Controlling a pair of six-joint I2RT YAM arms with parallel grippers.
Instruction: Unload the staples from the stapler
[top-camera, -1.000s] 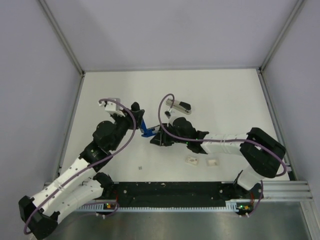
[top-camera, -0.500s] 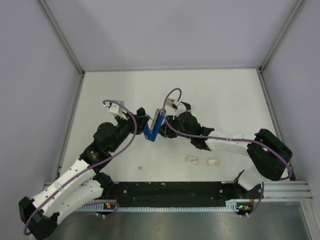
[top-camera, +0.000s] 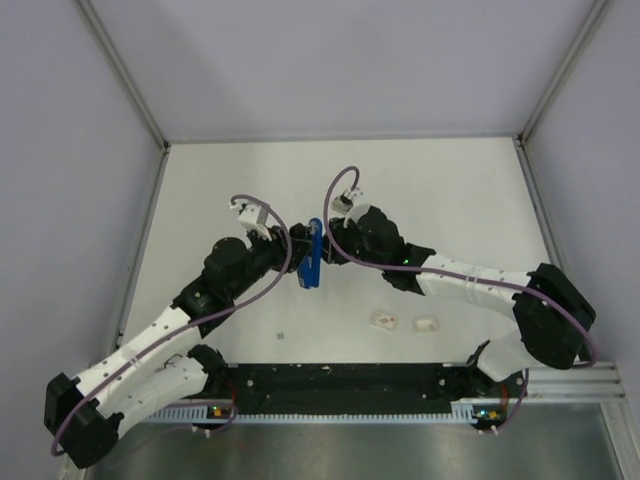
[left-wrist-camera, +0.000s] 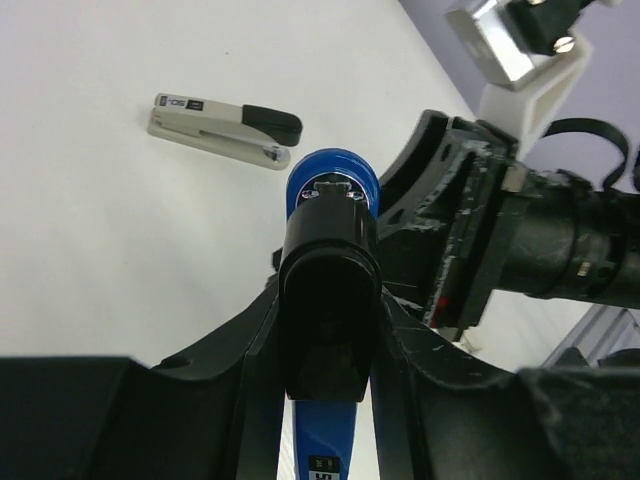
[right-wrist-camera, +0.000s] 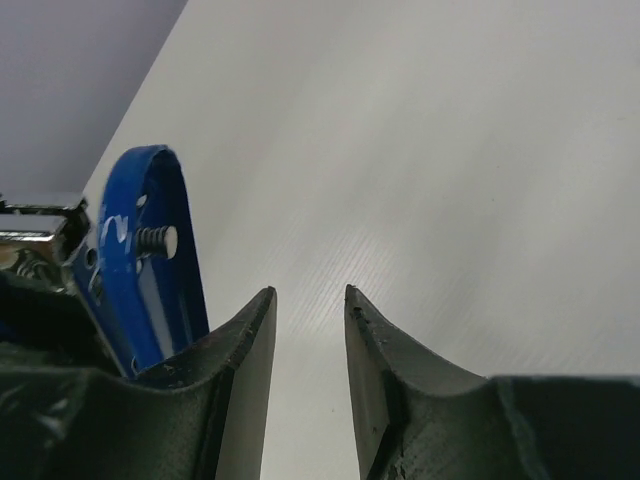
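Note:
A blue stapler (top-camera: 312, 256) stands on end over the middle of the table, swung open. My left gripper (top-camera: 296, 250) is shut on it. In the left wrist view its black body and blue cap (left-wrist-camera: 331, 183) fill the gap between my left gripper (left-wrist-camera: 328, 330) fingers. My right gripper (top-camera: 333, 238) sits just right of the stapler. In the right wrist view that gripper (right-wrist-camera: 310, 300) is open with only bare table between its fingers. The stapler's blue arm (right-wrist-camera: 150, 250) with its spring pin is just left of the left finger. The staples are hidden.
A grey stapler with a black end (left-wrist-camera: 225, 130) lies flat on the table beyond the blue one. Two small white pieces (top-camera: 385, 320) (top-camera: 427, 324) lie near the front, right of centre. Metal rails and walls bound the table on every side.
The blue stapler went from slanting to standing on end, still swung open. My left arm reached further right with it, and my right gripper rose from its lower end to its upper part.

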